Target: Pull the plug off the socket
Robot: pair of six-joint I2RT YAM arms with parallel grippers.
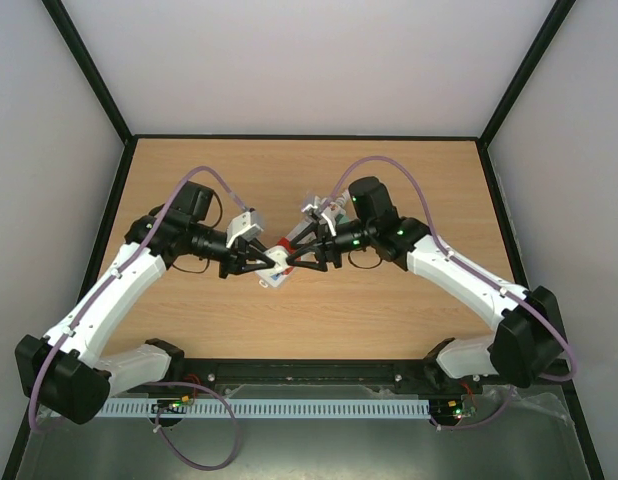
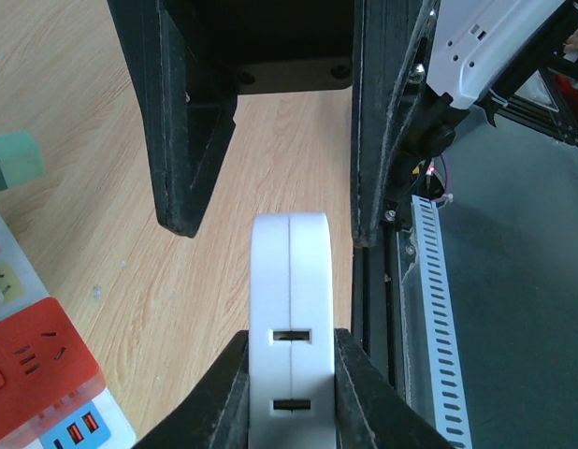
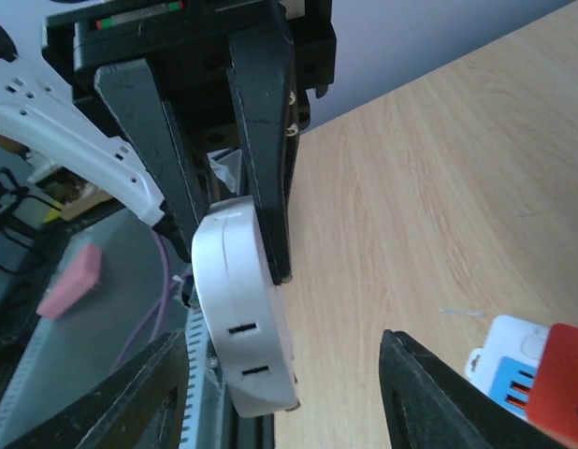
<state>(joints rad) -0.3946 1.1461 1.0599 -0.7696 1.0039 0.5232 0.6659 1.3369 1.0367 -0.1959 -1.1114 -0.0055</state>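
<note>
**A:** Starting from the left, what do we have?

**B:** Our left arm [image 1: 119, 290] reaches in over the wooden table [image 1: 409, 310]. The left gripper [image 2: 289, 344] is clamped narrow on a white rounded piece [image 2: 289, 281], with a finger pressed flat against each side. We see a seam down its middle and two small slots on the edge facing that wrist camera.

**A:** And where is the socket?

**B:** In the left wrist view the socket [image 2: 27, 327] lies on the table to the left of the clamped piece, with bare wood between the two. Its face shows green, pale yellow, red and blue patches in a row. The red one has slot holes and the blue one has two small ports. From overhead we only catch a bit of white and red low between the two grippers.

**A:** Is the white piece the plug?

**B:** We cannot tell. In both wrist views it stands apart from the socket.

**A:** And further right?

**B:** The right gripper [image 3: 281, 341] faces the left one with its jaws apart. Its fingers stand on either side of the piece's rounded far end with a gap on each side, so it grips nothing. From its own camera the socket sits at the lower right, just beside the right-hand finger. Our right arm [image 1: 459, 275] comes in from that side.
</note>
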